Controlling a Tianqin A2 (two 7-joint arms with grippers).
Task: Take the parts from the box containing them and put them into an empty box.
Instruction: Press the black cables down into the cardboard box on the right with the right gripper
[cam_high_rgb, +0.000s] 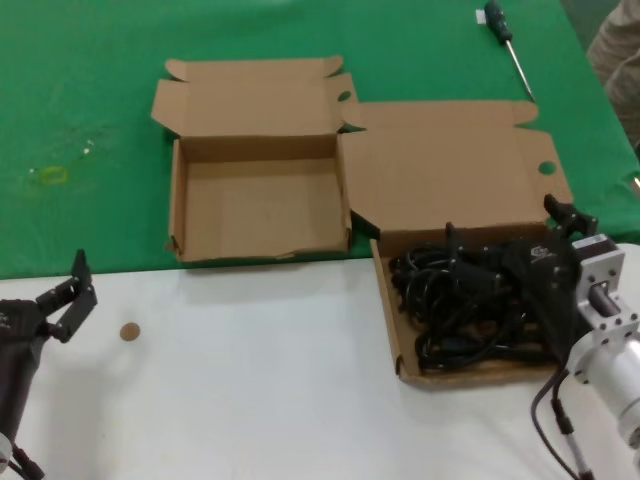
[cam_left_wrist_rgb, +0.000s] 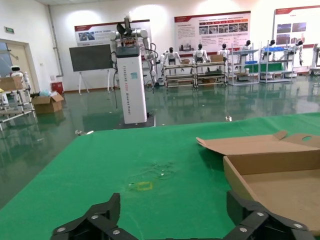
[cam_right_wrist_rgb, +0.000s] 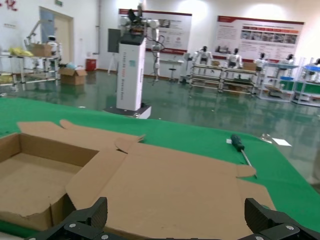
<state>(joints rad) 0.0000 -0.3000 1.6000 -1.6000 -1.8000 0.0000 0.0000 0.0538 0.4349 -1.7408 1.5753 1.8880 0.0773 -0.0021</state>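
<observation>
Both my claws spread wide, cords lying in their box

My right claw (cam_high_rgb: 530, 262) hangs low over the wide box (cam_high_rgb: 455, 170), its fingers splayed apart above the tangle of black power cords (cam_high_rgb: 460, 305), gripping nothing; in the right wrist view the two fingertips (cam_right_wrist_rgb: 82, 220) stand far apart over the broad flat lid. The cords lie bundled inside the wide box's tray at the right of the counter (cam_high_rgb: 270, 370). The smaller box (cam_high_rgb: 260, 205) sits just beside it on the left, its lid folded back onto the green cloth (cam_high_rgb: 80, 110), its tray bare. My left claw (cam_high_rgb: 68, 298) waits at the counter's left edge, released, fingers apart. A small brown disc (cam_high_rgb: 129, 332) lies near it, and a screwdriver (cam_high_rgb: 508, 45) rests on the cloth beyond the boxes.
</observation>
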